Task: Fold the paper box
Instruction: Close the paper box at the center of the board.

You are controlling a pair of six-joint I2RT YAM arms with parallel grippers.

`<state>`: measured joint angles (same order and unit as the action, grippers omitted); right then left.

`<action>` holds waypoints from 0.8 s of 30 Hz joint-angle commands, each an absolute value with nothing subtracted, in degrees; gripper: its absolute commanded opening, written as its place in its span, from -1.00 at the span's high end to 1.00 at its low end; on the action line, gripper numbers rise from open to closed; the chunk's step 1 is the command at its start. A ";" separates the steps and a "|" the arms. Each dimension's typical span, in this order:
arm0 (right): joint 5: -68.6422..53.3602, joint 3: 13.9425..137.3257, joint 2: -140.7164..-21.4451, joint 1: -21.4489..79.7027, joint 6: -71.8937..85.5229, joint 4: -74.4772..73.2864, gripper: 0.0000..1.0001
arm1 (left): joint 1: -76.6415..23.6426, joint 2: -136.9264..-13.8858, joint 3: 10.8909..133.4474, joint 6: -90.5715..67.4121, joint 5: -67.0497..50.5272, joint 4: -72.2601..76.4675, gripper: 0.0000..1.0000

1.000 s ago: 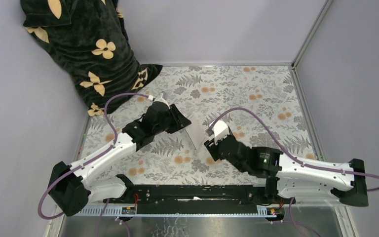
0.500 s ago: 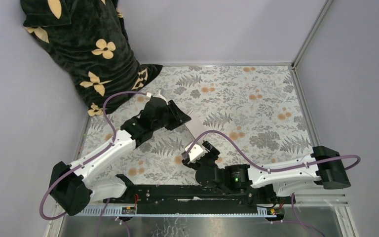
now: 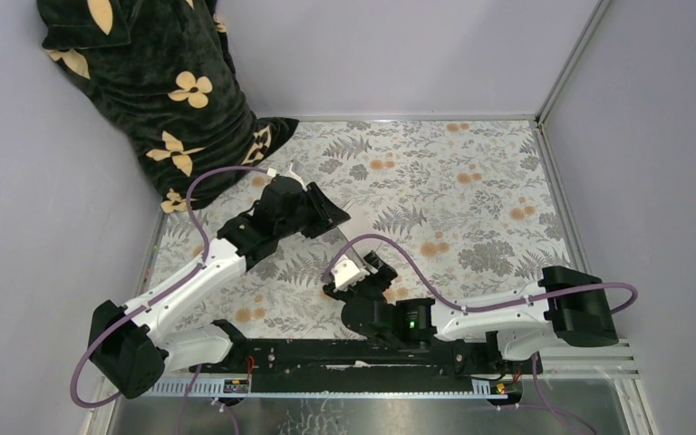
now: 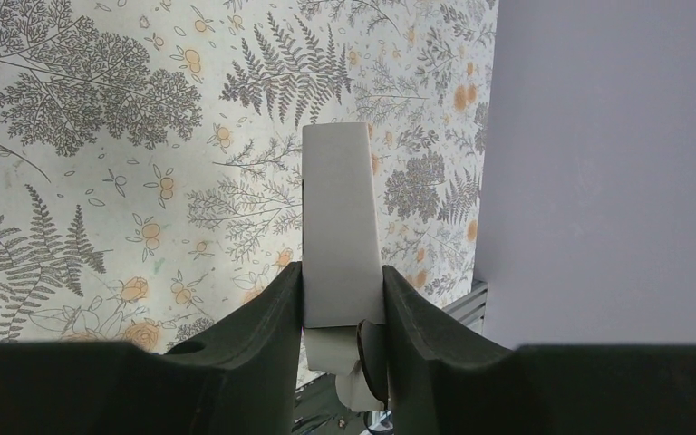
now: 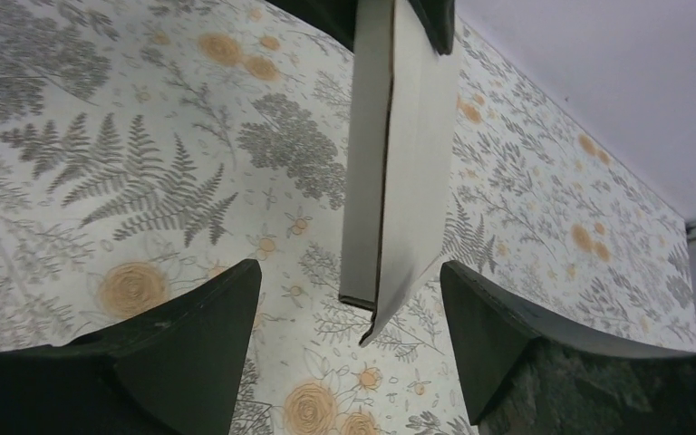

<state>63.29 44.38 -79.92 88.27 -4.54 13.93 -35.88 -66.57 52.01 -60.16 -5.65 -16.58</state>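
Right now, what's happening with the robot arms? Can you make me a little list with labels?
Held thing: white thin cardboard paper box, folded flat
Left tool: shut on the box, pinching its two sides
Right tool: open, one side on each side of the box's end, not touching
Surface: table with leaf-and-flower print
Back left corner: black cloth with yellow flowers
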 commanded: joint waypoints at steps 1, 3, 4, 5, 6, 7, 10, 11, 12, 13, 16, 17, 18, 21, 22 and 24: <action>67.04 48.25 -80.57 85.08 -0.52 11.45 -0.57 | -35.33 -64.75 54.75 -60.55 -6.86 -16.98 0.19; 67.50 48.85 -80.83 83.96 -0.35 10.34 -0.53 | -35.29 -64.60 54.48 -60.56 -7.12 -16.74 0.19; 67.60 49.26 -80.86 83.49 -0.35 9.58 -0.50 | -35.33 -64.61 54.30 -60.63 -7.23 -16.44 0.19; 67.64 49.30 -80.94 83.04 -0.35 9.25 -0.48 | -35.29 -64.64 54.17 -60.72 -7.43 -16.19 0.19; 67.30 49.31 -80.87 82.67 -0.35 9.22 -0.46 | -35.29 -64.63 54.02 -60.77 -7.61 -16.03 0.19; 67.01 49.08 -80.74 82.47 -0.35 9.47 -0.42 | -35.33 -64.57 53.86 -60.81 -7.77 -15.82 0.19; 66.18 48.32 -80.47 81.86 -0.94 10.71 -0.25 | -35.33 -64.43 53.42 -60.82 -7.90 -15.45 0.19; 65.79 48.07 -80.47 81.67 -1.15 11.20 -0.14 | -35.28 -64.42 53.23 -60.94 -7.97 -15.27 0.19; 65.46 48.00 -80.55 81.52 -1.30 11.46 -0.08 | -35.33 -64.42 52.93 -61.14 -8.17 -14.93 0.19; 65.28 48.00 -80.71 81.40 -1.32 11.47 0.00 | -35.32 -64.42 52.71 -61.17 -8.25 -14.74 0.19; 64.73 47.91 -80.94 81.17 -1.49 11.58 0.16 | -35.32 -64.40 52.38 -61.22 -8.46 -14.39 0.18; 64.46 47.78 -80.95 81.08 -1.56 11.67 0.19 | -35.33 -64.30 52.26 -61.25 -8.52 -14.21 0.18; 64.07 47.62 -80.80 80.92 -1.58 11.64 0.22 | -35.33 -64.25 52.28 -61.18 -8.54 -14.22 0.18; 63.10 47.21 -79.99 80.69 -1.84 11.54 0.31 | -35.37 -64.16 52.94 -60.18 -8.36 -15.08 0.13; 62.83 47.20 -79.55 80.68 -1.89 11.14 0.32 | -35.27 -64.20 53.36 -59.51 -8.15 -15.95 0.04; 61.73 47.33 -78.21 80.56 -1.94 9.98 0.35 | -35.01 -64.33 55.27 -57.58 -7.85 -18.06 -0.07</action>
<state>62.57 46.74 -80.84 81.23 -2.31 9.58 -35.57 -65.25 52.60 -60.29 -7.27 -16.84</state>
